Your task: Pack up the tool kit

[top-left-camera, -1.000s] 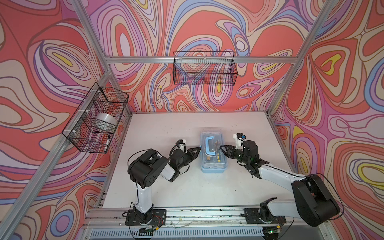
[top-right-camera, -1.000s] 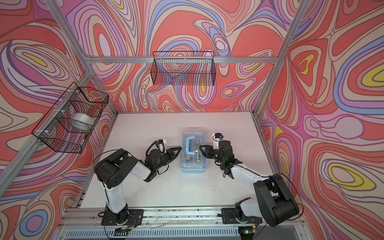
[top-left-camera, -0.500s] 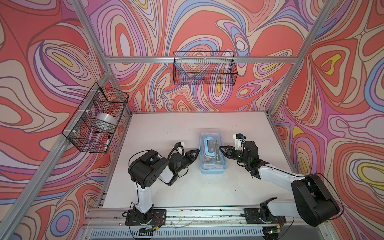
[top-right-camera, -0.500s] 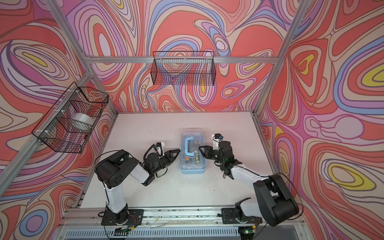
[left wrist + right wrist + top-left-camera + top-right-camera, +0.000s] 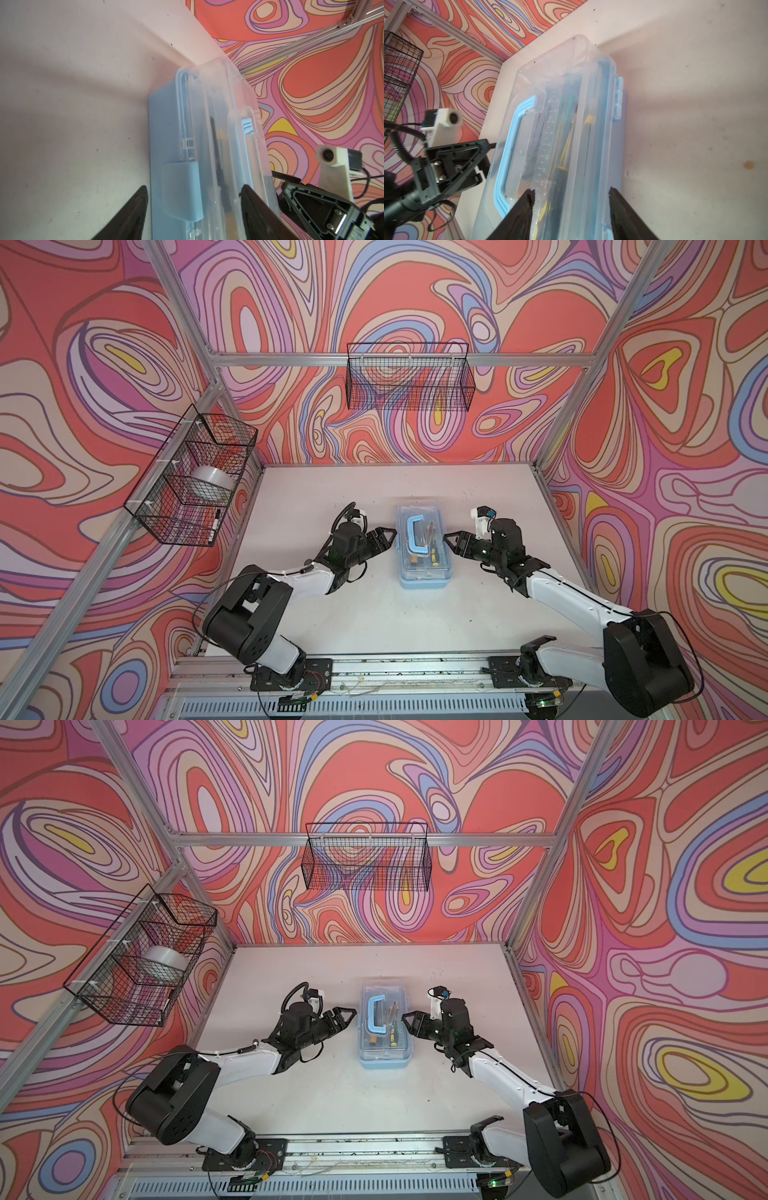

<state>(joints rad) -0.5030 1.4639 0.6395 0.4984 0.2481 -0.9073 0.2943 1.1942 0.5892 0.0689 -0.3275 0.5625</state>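
Light-blue rectangular plastic tool kit (image 5: 423, 568), clear lid down, sits on the matte white surface (image 5: 374, 614) amid glossy swirl-patterned walls (image 5: 415, 302). The left gripper (image 5: 390, 532) and right gripper (image 5: 446, 537) flank the kit, jaws apart.

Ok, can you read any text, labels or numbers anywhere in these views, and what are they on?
No word, brand or number reads clearly in any view.
Tool kit lid: a moulded ruler scale shows tick marks, but its numerals are too blurred to read.
Marker in the side wire basket: any print is too small to read.
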